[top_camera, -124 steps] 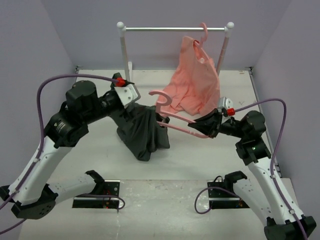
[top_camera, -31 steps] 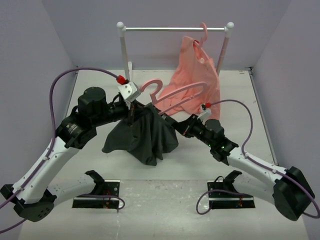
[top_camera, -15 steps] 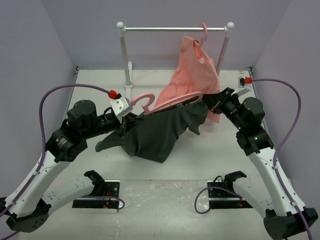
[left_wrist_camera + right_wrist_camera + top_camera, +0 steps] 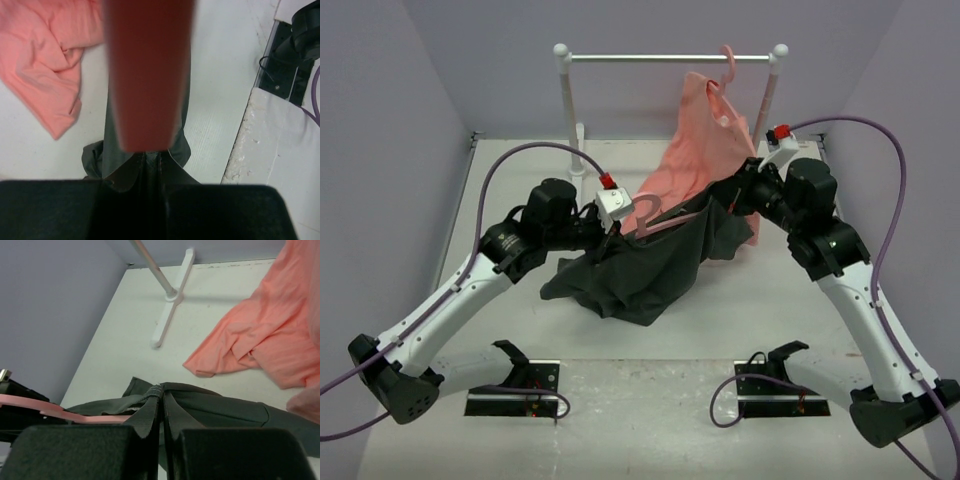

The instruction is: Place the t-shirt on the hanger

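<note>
Evidently the job is around its middle. Left of the centre of the table (image 4: pixel 760 300), the left gripper (image 4: pixel 610 237) has its jaws drawn narrow on dark cloth near the top of the t-shirt (image 4: pixel 640 270). The hook of the hanger (image 4: pixel 75 415) rises just beside its fingers. I cannot tell whether the hanger's neck sits in that pinch too, since the left wrist view shows it only as a pink blur. From there the t-shirt is stretched off the surface towards the right, its lower part sagging onto the table at the centre. One pink arm of the hanger runs along its upper edge. Nearer the far right corner, the right gripper (image 4: pixel 728 200) is clamped on a fold of the same dark cloth, holding it taut. Behind it the salmon-pink shirt (image 4: pixel 715 140) hangs from the rail (image 4: pixel 670 57) along the far edge. I judge the hanger is at the shirt's opening but not seated, and both shoulders have yet to be settled over its arms.
</note>
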You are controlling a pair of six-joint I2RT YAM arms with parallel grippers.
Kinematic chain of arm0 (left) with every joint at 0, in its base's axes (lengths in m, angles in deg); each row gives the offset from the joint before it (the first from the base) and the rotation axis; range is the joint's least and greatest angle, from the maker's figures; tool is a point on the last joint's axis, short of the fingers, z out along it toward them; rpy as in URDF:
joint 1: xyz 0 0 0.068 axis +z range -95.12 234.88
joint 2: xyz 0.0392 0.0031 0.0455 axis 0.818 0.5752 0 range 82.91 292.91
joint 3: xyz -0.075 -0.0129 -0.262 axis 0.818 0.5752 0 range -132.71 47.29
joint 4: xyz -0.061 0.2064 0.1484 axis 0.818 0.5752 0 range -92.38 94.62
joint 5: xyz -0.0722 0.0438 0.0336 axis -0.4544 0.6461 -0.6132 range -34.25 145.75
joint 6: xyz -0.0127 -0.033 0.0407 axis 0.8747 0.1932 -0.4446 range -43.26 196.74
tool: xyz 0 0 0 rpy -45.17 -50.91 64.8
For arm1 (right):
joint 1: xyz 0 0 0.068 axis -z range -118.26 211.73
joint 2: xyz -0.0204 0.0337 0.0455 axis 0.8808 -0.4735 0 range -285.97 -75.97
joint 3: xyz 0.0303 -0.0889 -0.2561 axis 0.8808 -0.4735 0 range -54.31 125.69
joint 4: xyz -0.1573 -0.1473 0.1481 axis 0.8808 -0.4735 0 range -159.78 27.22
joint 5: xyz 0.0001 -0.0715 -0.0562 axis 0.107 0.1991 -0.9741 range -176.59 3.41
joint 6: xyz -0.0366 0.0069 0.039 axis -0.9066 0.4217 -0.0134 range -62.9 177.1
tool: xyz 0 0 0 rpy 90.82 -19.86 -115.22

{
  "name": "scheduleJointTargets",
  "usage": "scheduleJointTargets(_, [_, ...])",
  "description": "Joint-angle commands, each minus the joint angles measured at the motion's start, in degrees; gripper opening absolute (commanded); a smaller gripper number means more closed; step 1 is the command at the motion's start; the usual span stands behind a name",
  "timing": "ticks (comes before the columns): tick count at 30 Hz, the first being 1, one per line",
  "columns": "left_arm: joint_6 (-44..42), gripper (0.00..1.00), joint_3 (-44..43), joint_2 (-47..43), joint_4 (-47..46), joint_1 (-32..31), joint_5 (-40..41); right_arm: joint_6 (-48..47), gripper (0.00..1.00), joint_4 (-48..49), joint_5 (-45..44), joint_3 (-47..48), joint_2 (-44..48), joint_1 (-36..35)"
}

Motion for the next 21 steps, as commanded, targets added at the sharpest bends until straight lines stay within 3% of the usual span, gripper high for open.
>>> scheduleJointTargets(1, [-1.8,0.0,-2.87,0.06,-2.03,0.07,-0.09,-3.96,0.0,-2.22,-3.42,2.2,0.66,-0.62])
scheduleJointTargets(6, [0.22,0.0,1.18,-1.6,-12.3,0.07,-2.98,-3.34,0.02,-2.56,6.7,3.32,-3.74,-5.54])
scheduleJointTargets(8, [1.13,0.0,1.92,-1.62,-15.99,0.15,-4.32,-6.32,0.22,-5.71,9.44,5.67,-6.15,-7.62])
scheduleJointTargets(14, [2.33,0.0,-1.14,2.46,-16.03,0.54,-4.85,-14.33,0.59,-8.12,11.63,6.0,2.34,-4.69])
scheduleJointTargets(18, [2.53,0.0,-0.68,2.69,-17.05,0.66,-9.24,-15.3,0.69,-10.62,12.66,6.96,5.31,1.16])
scheduleJointTargets(21, [0.9,0.0,-0.33,2.77,-16.65,0.94,-15.01,-19.56,0.75,-9.97,24.47,6.44,5.59,4.38])
